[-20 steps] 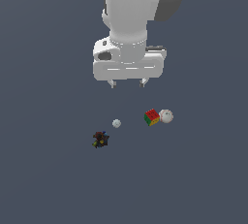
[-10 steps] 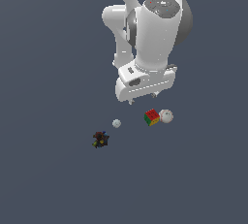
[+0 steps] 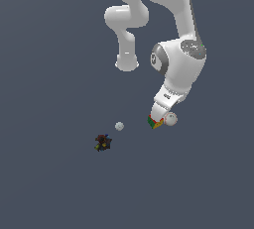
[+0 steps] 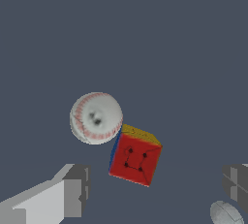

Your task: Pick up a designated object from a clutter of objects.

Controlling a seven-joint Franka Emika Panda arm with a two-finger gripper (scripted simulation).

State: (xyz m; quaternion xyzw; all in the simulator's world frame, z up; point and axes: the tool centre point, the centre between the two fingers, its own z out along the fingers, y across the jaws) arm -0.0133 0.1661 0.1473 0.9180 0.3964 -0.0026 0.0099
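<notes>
The white baseball with red stitching (image 3: 171, 119) lies on the grey floor and touches the multicoloured puzzle cube (image 3: 156, 123) on the exterior view's right. My gripper (image 3: 159, 114) hangs low, tilted, directly over the cube and partly hides it. In the wrist view the baseball (image 4: 96, 118) sits beside the cube (image 4: 135, 156). My gripper (image 4: 155, 187) is open and empty, with its fingers (image 4: 73, 191) wide apart. The cube lies closer to the gap than the baseball does.
A tiny pale ball (image 3: 119, 126) lies to the exterior view's left of the cube; it also shows in the wrist view (image 4: 225, 213). A dark lump with yellow-blue specks (image 3: 102, 143) lies further left. The floor (image 3: 49, 183) is plain grey.
The arm has swung down and to the exterior view's right, tilting the hand, until the gripper is just above the cube and baseball. The objects have not moved.
</notes>
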